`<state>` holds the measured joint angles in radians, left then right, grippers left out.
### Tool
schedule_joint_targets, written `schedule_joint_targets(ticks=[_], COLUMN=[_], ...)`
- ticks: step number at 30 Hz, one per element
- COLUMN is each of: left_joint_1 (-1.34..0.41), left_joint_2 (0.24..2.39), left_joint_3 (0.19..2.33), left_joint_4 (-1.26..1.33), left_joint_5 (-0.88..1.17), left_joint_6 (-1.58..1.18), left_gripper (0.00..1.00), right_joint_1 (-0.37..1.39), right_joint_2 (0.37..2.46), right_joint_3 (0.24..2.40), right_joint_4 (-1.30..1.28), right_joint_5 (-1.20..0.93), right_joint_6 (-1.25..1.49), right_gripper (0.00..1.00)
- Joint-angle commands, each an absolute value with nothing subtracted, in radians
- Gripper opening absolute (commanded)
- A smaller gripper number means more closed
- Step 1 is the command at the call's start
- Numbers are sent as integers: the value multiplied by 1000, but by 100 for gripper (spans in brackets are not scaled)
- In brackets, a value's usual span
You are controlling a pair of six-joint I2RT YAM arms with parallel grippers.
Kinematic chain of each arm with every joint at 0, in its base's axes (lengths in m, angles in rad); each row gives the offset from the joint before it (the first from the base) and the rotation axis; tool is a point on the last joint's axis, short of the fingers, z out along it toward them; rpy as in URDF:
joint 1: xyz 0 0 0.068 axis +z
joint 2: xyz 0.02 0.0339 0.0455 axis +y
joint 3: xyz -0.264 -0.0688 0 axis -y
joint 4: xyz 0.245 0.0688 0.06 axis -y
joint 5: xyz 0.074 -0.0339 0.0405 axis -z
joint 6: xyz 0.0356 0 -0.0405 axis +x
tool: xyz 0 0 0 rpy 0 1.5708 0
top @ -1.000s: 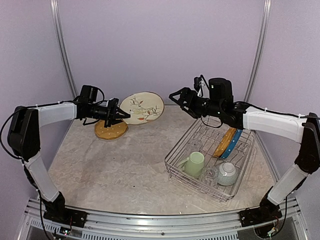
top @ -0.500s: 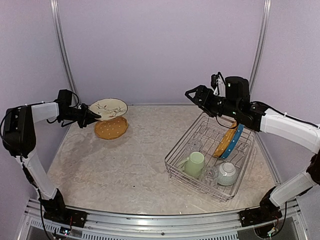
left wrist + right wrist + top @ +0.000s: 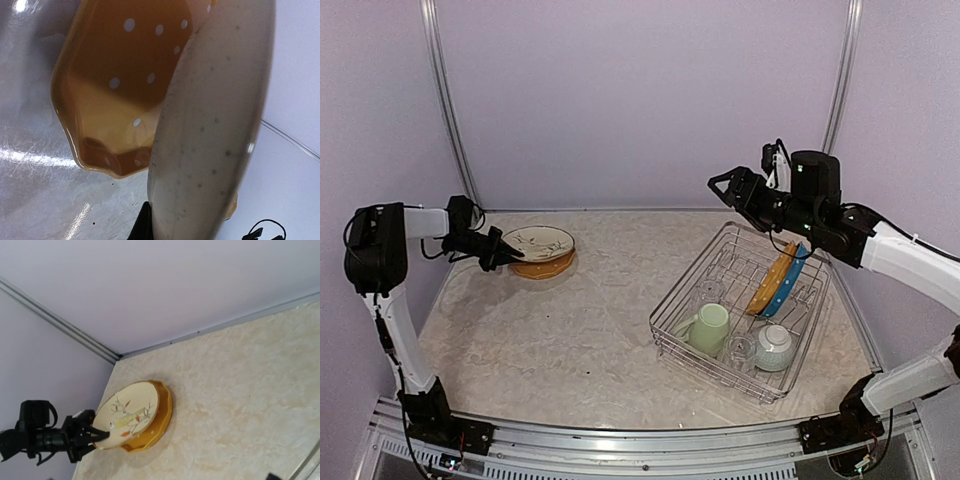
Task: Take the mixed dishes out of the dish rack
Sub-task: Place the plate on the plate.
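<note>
Grips rim of cream floral plate (image 3: 542,241) in left claw (image 3: 510,252), jaws narrow, at far left of bench (image 3: 580,340)
Sets floral plate slightly tilted on top of yellow dotted plate (image 3: 548,268), seen from right wrist view. Holds right claw (image 3: 725,185) spread wide and empty, in the air above far edge of dish rack (image 3: 670,330). Racked on right half of bench: second yellow plate (image 3: 770,283) and blue plate (image 3: 784,290) on edge together in dividers, pale green mug (image 3: 710,328) at front left, clear glass (image 3: 740,350) and small white-and-light-blue bowl (image 3: 775,347) just beside it

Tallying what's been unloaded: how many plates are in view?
4: cream floral plate over a yellow dotted plate, far left; second yellow plate and blue plate standing in the dish rack.
</note>
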<state>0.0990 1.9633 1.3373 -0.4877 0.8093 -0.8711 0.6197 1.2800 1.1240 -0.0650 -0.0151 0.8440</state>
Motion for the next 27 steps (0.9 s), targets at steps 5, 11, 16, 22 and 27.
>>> schedule_joint_targets(ticks=[5, 11, 16, 22, 27], left_joint_1=[101, 99, 93, 91, 92], left_joint_2=[2015, 2031, 2044, 2048, 2050], left_joint_3=[1442, 1448, 1459, 1463, 1476], left_joint_4=[-460, -469, -484, -503, -541], left_joint_5=[879, 870, 864, 845, 802], left_joint_6=[-821, -818, -815, -811, -798], left_gripper=[0, 0, 0, 21, 32], right_joint_1=[606, 602, 601, 597, 596], right_joint_2=[1217, 1204, 1205, 1205, 1200], right_joint_3=[1086, 1086, 1087, 1087, 1078], right_joint_4=[-110, -121, -124, -127, -132], right_joint_5=[30, 37, 35, 27, 32], right_joint_6=[821, 811, 807, 805, 805], right_gripper=[88, 88, 88, 88, 88])
